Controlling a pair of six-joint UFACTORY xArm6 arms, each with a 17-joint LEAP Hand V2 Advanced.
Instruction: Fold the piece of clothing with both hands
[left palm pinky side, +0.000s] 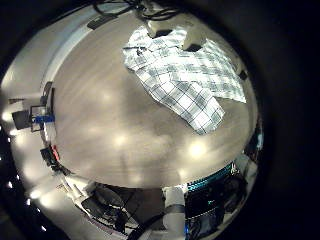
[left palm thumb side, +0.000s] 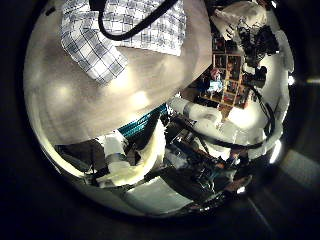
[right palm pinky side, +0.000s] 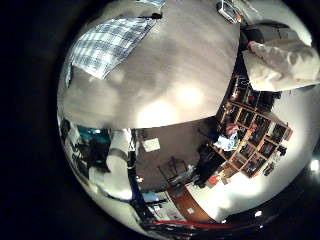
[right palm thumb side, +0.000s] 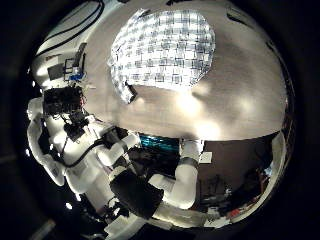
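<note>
In the left hand's little-finger-side palm view, a plaid shirt (left palm pinky side: 185, 72) lies spread on the wooden table (left palm pinky side: 120, 120), filling the upper right of the frame, with its collar end toward the top and one sleeve or side running down to the lower right; it looks small here, so that palm is well above it. The left thumb-side view shows the same shirt (left palm thumb side: 120, 35) in the upper left, crossed by a dark curved band close to the camera, and bare tabletop (left palm thumb side: 110, 95) below it. The right little-finger-side view puts the shirt (right palm pinky side: 112, 45) in the upper left on the table (right palm pinky side: 170, 80), again well off from the palm. In the right thumb-side view the shirt (right palm thumb side: 165, 48) sits at upper centre, lying fairly flat with a cuff or corner poking out at its lower-left edge. The left little-finger-side view shows two fingers of the left hand, apart, but no view shows the fingers of the right hand clearly, so I cannot tell how far open the right hand is; neither appears to have hold of the cloth. By my judgement the shirt is light, thin woven cloth: soft, limp, apt to slide on the smooth wood and to bunch if pushed. Pinching at two edge points, such as shoulder and hem, one per hand, should serve best.
</note>
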